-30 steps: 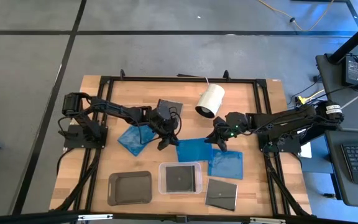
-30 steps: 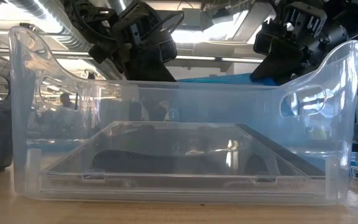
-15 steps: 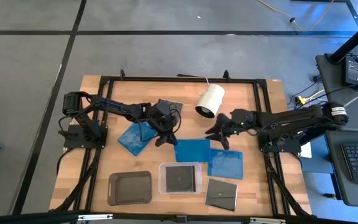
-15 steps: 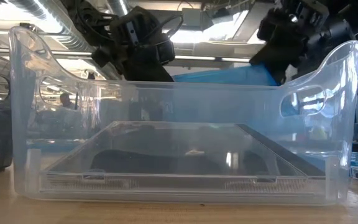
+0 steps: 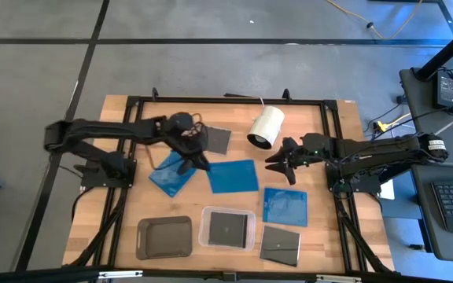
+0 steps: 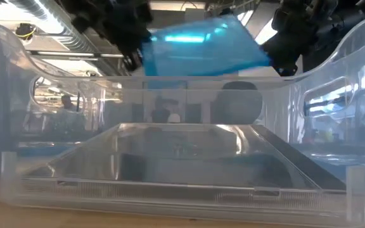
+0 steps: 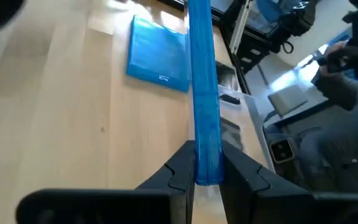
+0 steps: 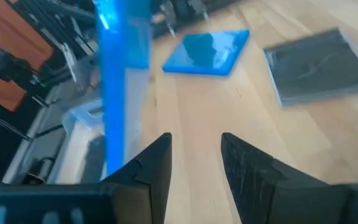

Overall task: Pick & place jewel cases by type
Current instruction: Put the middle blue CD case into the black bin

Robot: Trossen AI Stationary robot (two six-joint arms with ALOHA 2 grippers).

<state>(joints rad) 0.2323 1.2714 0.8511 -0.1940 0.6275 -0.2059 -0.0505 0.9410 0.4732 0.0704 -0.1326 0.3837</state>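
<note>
My left gripper (image 5: pixel 196 161) is shut on a translucent blue jewel case (image 5: pixel 233 176), which floats above the clear tray's rim in the low view (image 6: pixel 201 47). My right gripper (image 5: pixel 284 163) stands open just right of that case, touching nothing; its wrist view shows the case edge-on (image 8: pixel 123 74) beside its fingers. Flat on the table lie two more blue cases (image 5: pixel 171 174) (image 5: pixel 285 206) and two dark cases (image 5: pixel 215 140) (image 5: pixel 280 244). A third dark case (image 5: pixel 228 226) lies inside the clear tray. My left gripper pinches the blue case between its two fingers (image 7: pixel 180 171) at its left edge (image 7: pixel 207 163). The fingers come from the table's left, roughly level. The case is lifted clear of the table and sticks out away from the fingers, sloping up toward the right in the low view.
The clear tray (image 5: pixel 205 236) and the dark grey tray (image 5: pixel 164 237) sit along the near edge. A white cylinder (image 5: pixel 267 126) lies at the far side, near the right gripper. Bare wood shows between the cylinder and the trays.
Both grippers were at the blue case low over the table's middle. The right gripper has come away from it and drawn back toward the right. The left gripper has carried the case up and toward the left and far side, so it now rides well above the tray rim.
</note>
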